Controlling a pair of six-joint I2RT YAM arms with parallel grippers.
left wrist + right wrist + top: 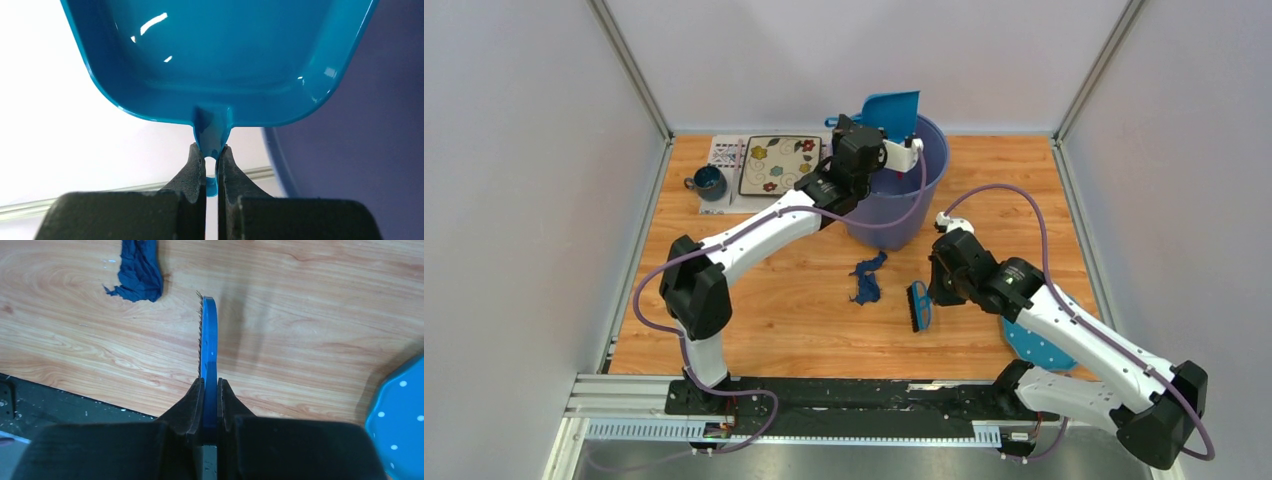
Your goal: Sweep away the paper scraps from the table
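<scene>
One dark blue crumpled paper scrap (867,280) lies on the orange-brown table (774,310), also in the right wrist view (138,272). My left gripper (904,143) is shut on the handle of a blue dustpan (894,112), held tilted up over the purple bucket (924,195). In the left wrist view the gripper (211,152) pinches the handle and the dustpan's tray (220,55) looks empty. My right gripper (932,295) is shut on a blue hand brush (919,306), just right of the scrap. The right wrist view shows the gripper (210,385) and brush (208,335), bristles to the left.
A flower-patterned plate (779,163) and a dark blue mug (708,182) sit at the back left. A blue polka-dot piece (1036,350) lies at the front right under my right arm, also in the right wrist view (400,415). Metal frame posts bound the table.
</scene>
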